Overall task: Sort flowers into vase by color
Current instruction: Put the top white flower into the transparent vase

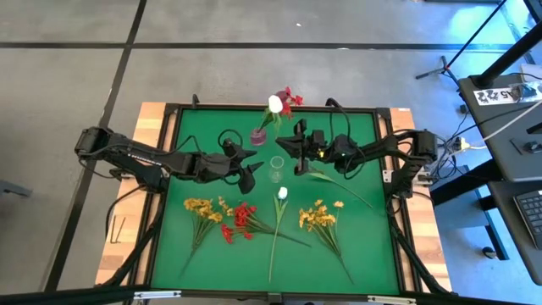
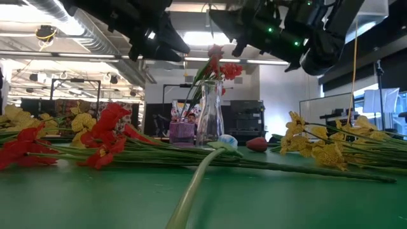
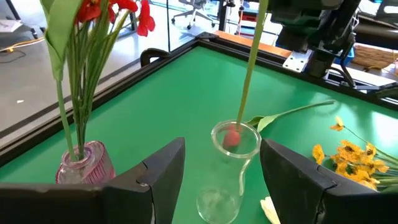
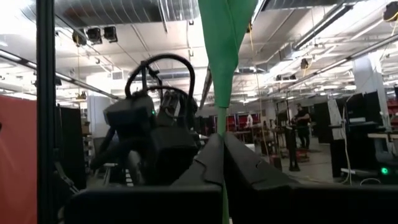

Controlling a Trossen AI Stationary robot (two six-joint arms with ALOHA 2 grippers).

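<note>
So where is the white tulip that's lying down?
In the high view, the white tulip lies on the green table, near the middle, between the red flowers and the right-hand yellow flowers.

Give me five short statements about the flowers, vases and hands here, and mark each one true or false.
1. The right hand is shut on a green stem. True.
2. The left hand holds the clear vase. False: it is open, its fingers apart from the vase.
3. The pink vase holds red blossoms. True.
4. The white tulip on the mat stands in a vase. False: it lies flat.
5. Two yellow sprays lie on the mat. True.
</note>
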